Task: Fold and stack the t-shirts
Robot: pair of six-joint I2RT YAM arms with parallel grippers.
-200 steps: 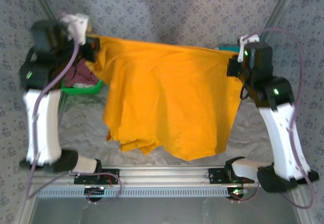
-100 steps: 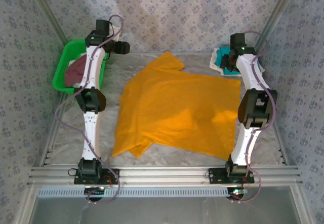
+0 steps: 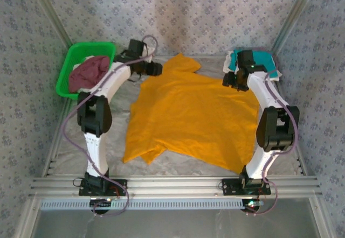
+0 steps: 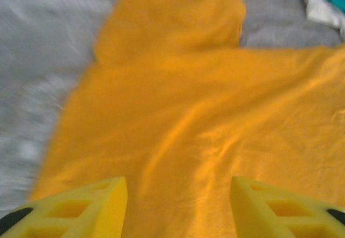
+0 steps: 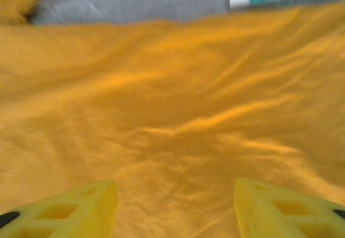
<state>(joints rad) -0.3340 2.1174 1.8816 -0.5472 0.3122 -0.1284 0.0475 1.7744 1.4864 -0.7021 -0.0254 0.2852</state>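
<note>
Orange t-shirt spreads rumpled across the table, one sleeve toward the far wall. Green basket holds a maroon tee. Left gripper and right gripper hover over the orange cloth, jaws apart, empty.

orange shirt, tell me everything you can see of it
The orange shirt is plain, soft orange-yellow cloth, spread mostly flat on the grey table, with shallow wrinkles. One sleeve points to the far side; the near left corner is bunched. The left pincer and right pincer, both open, hang over its far part; neither touches it.
</note>
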